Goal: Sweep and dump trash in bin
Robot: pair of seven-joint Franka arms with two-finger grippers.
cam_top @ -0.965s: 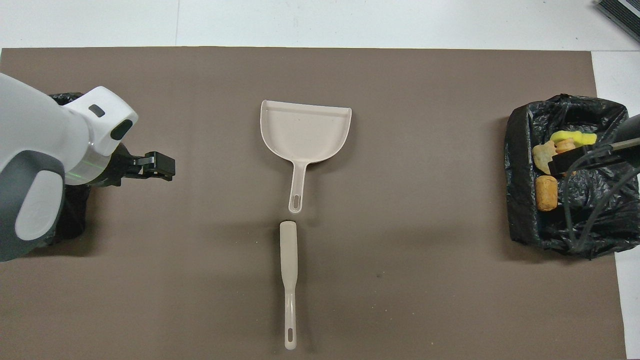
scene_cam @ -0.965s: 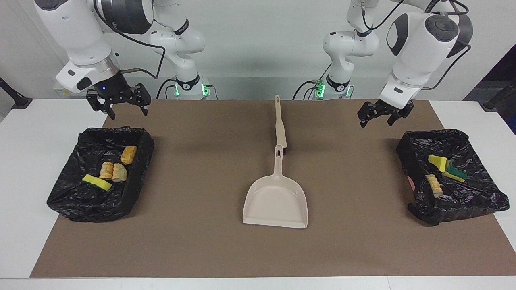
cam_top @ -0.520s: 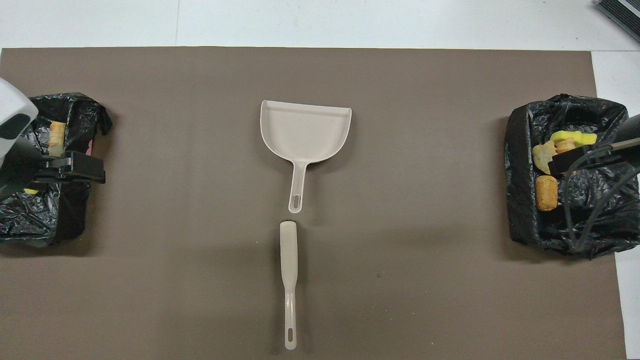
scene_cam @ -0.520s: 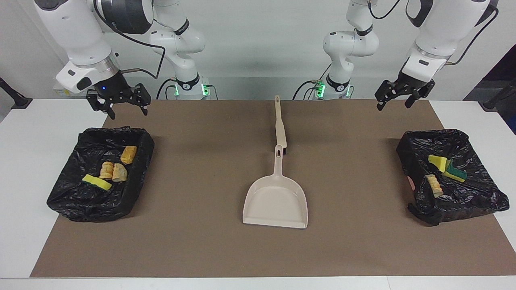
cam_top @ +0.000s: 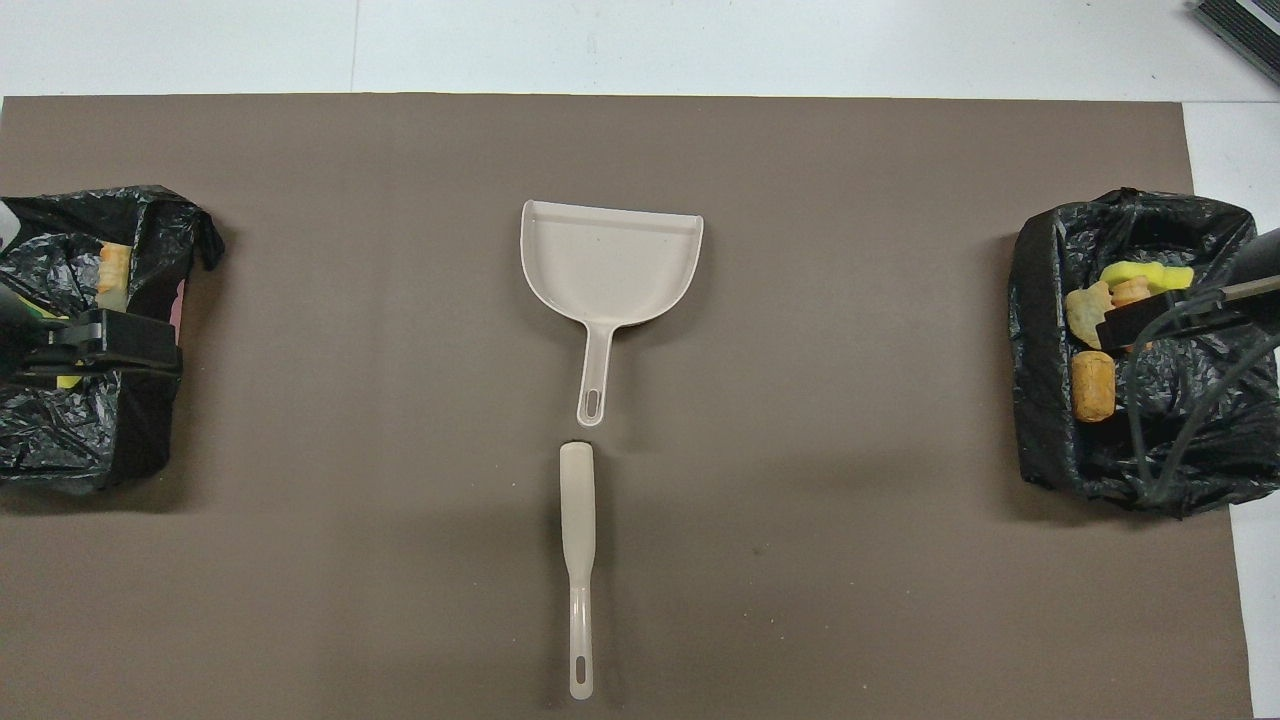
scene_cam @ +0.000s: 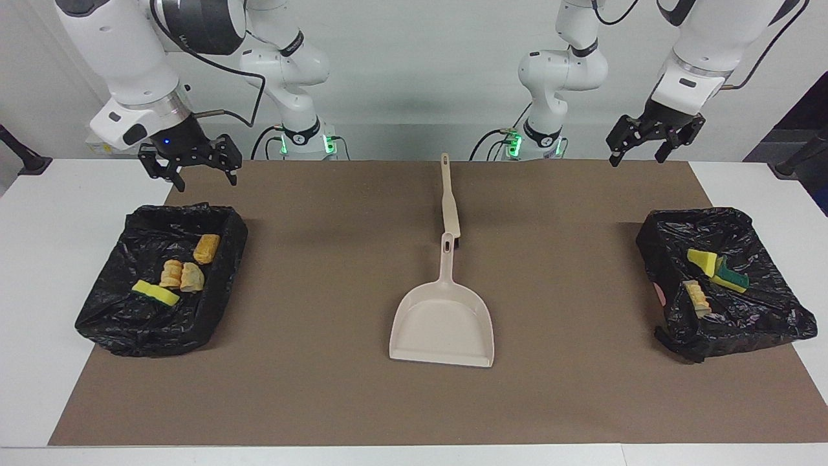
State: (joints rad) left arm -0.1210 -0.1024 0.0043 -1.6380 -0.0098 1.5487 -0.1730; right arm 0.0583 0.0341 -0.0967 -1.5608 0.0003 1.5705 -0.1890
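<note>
Two claws, both mine, hang in the air with nothing in them. I read places as a clock dial on the facing view, centred on the beige plastic dustpan (scene_cam: pixel 443 327).

At about ten o'clock my right claw (scene_cam: pixel 189 169) hovers over the black-bagged bin at my right arm's end (scene_cam: pixel 110 317). Its fingers are spread wide and hold nothing. That bin sits at nine o'clock. Part of the trash lies in it: a tan-orange bread-like chunk (scene_cam: pixel 207 248), two more tan chunks side by side (scene_cam: pixel 182 275), and a yellow green-backed sponge piece (scene_cam: pixel 155 294) touching them.

The dustpan lies flat on the brown mat (scene_cam: pixel 310 388) that covers the white worktop (scene_cam: pixel 39 213), with its handle pointing to twelve o'clock. The beige long-handled brush (scene_cam: pixel 449 200) lies at twelve o'clock, in line with that handle and just past its tip.

At about two o'clock my left claw (scene_cam: pixel 653 139) hangs over the second black-bagged bin (scene_cam: pixel 763 317), fingers apart, holding nothing. That bin rests at three o'clock. Inside it are a yellow sponge wedge (scene_cam: pixel 703 260), a green-backed sponge piece (scene_cam: pixel 732 278) beside the wedge, and a small tan chunk (scene_cam: pixel 698 298).
</note>
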